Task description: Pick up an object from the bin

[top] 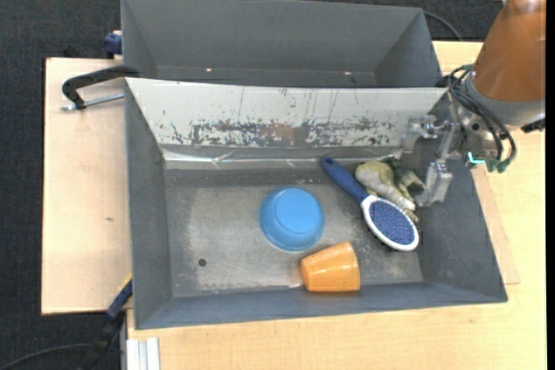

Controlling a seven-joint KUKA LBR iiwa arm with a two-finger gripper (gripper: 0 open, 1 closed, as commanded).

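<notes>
My gripper [424,172] hangs at the bin's right side, close to the right wall, its two metal fingers apart with nothing between them. Just left of its fingertips lies a pale beige and olive lumpy thing [384,178]. A hairbrush [390,222] with a blue handle and a white-rimmed blue oval head lies slantwise below that lump, its handle pointing up and left toward the back wall.
A blue round bowl [292,218] sits upside down in the middle of the floor. An orange cup [331,268] lies on its side near the front wall. The floor's left half is bare grey metal.
</notes>
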